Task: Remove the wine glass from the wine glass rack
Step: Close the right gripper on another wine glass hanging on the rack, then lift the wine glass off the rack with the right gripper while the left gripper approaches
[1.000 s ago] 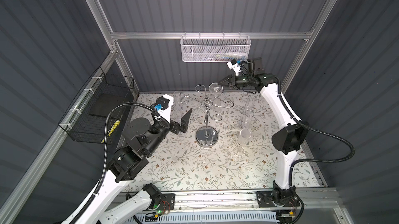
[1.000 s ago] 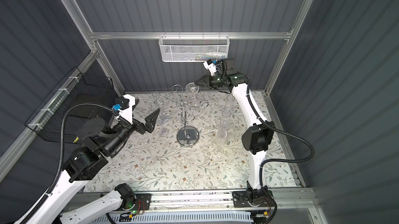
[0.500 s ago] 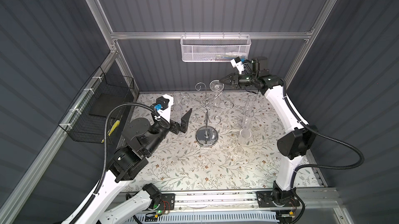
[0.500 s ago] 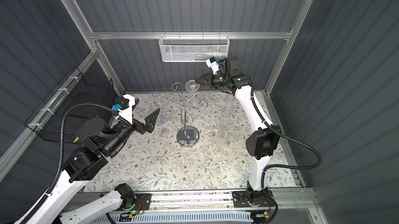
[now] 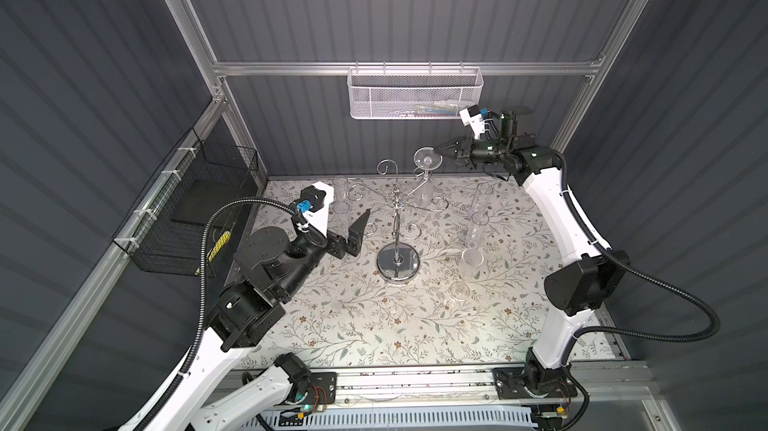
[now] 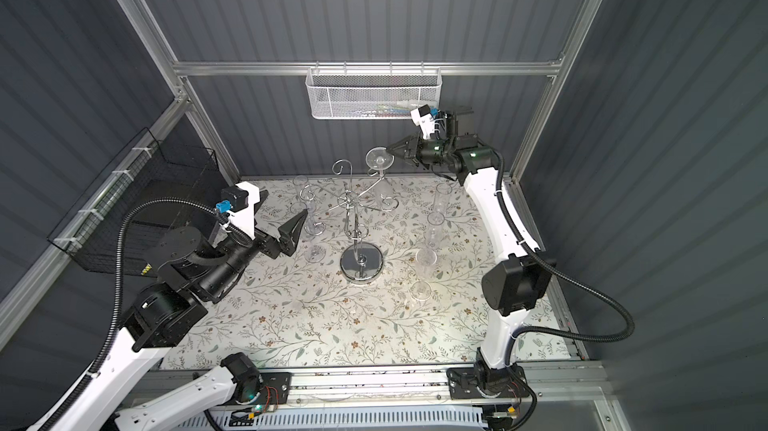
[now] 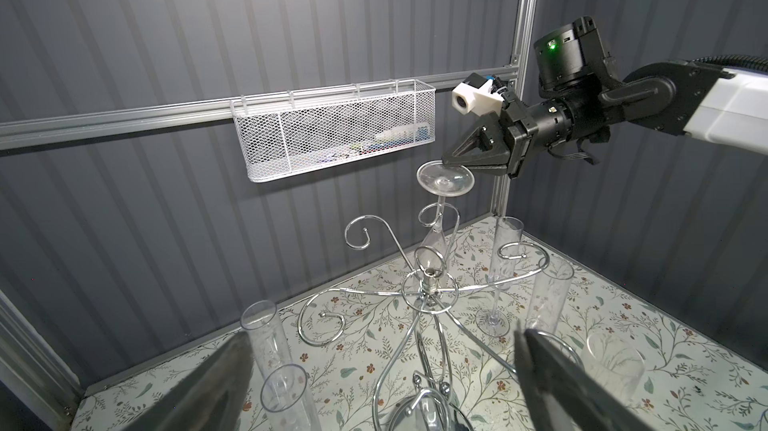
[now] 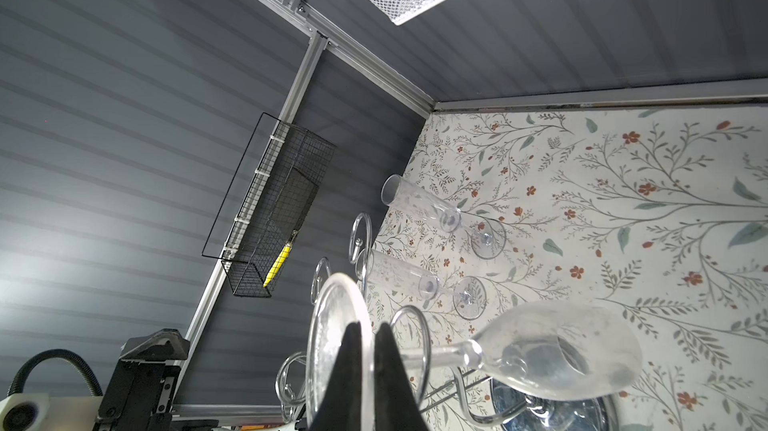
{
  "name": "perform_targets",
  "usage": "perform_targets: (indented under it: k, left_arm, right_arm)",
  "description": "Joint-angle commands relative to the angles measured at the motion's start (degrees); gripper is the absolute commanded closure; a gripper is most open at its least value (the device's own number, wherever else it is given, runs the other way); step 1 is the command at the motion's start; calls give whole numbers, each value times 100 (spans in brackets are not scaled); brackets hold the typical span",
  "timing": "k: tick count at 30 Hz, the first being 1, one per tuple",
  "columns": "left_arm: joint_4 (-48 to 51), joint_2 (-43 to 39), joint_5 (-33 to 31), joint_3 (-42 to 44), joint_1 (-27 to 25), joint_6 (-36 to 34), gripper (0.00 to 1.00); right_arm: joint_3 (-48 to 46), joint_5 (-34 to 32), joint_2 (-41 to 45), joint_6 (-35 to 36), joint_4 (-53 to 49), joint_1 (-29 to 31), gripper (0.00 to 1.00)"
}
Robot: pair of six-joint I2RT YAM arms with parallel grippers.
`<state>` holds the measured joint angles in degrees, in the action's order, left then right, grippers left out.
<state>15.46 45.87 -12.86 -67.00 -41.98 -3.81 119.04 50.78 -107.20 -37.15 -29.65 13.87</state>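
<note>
In both top views the chrome wine glass rack stands mid-table on its disc base. A clear wine glass hangs upside down at the rack's back right arm. My right gripper is shut on the rim of its foot. The wine glass stem still passes through the arm's curled end, with the foot lifted above it. My left gripper stands open and empty, left of the rack's pole.
Several clear flutes stand on the floral table on both sides of the rack. A white mesh basket hangs on the back wall just above my right gripper. A black wire basket hangs on the left wall.
My right gripper has carried the glass's foot a little up and to the right, and the right arm's elbow has swung outward. The left arm has not moved.
</note>
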Motion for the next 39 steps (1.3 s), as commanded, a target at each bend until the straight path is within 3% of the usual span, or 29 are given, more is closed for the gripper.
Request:
perform_targets:
  k: [1,10,18,25,29,39]
  left_arm:
    - [12,-78,69,-94,-19,78,0]
    - [-5,-88,47,-116,-14,30,0]
    - [7,-104,56,-139,-20,168,0]
    - [-48,-161,100,-190,-18,738,0]
    - [-122,-145,-282,-241,-21,1400,0]
    - [-185,241,198,-696,-21,2293,0]
  right_arm:
    - [-106,13,190,-43,126,-33,100]
    - [-675,134,645,-14,209,257,100]
    - [-456,-20,567,-67,217,631,100]
    - [265,-199,0,-140,331,731,100]
    - [973,-451,-438,92,124,717,100]
    - [1522,-768,-572,353,702,525,100]
